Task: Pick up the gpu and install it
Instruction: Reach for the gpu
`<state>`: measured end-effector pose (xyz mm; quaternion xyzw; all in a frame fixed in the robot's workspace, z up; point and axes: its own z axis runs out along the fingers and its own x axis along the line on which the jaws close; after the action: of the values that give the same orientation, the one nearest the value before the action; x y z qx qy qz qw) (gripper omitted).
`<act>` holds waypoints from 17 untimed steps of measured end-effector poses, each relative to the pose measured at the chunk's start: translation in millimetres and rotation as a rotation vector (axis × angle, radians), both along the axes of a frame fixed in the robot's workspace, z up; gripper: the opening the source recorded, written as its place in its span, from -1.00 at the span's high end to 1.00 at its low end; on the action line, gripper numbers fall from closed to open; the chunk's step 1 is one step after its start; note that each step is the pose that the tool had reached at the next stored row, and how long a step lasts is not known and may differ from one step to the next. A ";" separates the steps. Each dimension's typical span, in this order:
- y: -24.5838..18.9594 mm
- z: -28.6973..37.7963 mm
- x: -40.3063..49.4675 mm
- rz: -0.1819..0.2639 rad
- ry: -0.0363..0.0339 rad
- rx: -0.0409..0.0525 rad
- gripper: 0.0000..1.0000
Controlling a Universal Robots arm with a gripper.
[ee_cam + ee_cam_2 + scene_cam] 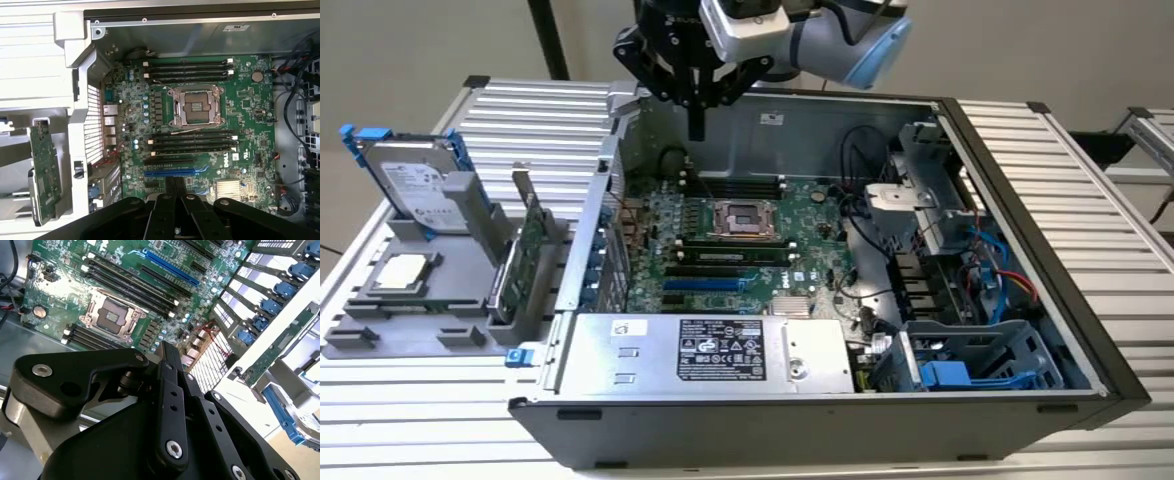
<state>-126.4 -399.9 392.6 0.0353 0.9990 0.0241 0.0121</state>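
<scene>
The gpu [523,262] stands on edge in a grey holder at the exterior view's left, just outside the open computer case, with its green circuit board showing. In both wrist views the gpu [44,176] [281,346] is seen as a green strip beside the case's slotted rear wall. My gripper [698,122] hangs above the far end of the case, over the motherboard [720,255], well apart from the card. Its black fingers [171,186] are pressed together and hold nothing. In the second wrist view the gripper [166,347] points toward the board near the CPU socket.
A silver hard drive [411,182] in a blue frame and a square CPU chip [403,270] sit on the grey holder [374,335]. Inside the case are the empty CPU socket [744,218], a blue slot [169,173], the power supply [707,350] and cables [987,280].
</scene>
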 end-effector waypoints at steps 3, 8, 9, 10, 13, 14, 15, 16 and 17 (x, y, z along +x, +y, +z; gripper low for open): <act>-0.2 0.0 -0.7 0.000 0.0000 0.0000 1.00; -0.5 0.0 -2.0 0.000 0.0000 0.0000 1.00; -0.6 0.0 -2.3 0.000 0.0000 -0.0001 1.00; -0.7 0.0 -2.6 0.000 0.0000 -0.0001 1.00; -0.9 0.0 -3.5 0.000 0.0000 0.0000 1.00; -1.0 0.0 -3.9 0.000 0.0000 0.0000 1.00; -1.1 0.0 -4.2 0.000 0.0000 0.0000 1.00; -1.3 0.0 -4.5 0.000 0.0000 0.0000 1.00; -1.4 0.0 -4.9 0.000 0.0000 0.0001 1.00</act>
<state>-131.2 -401.3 392.6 0.0353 0.9990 0.0241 0.0121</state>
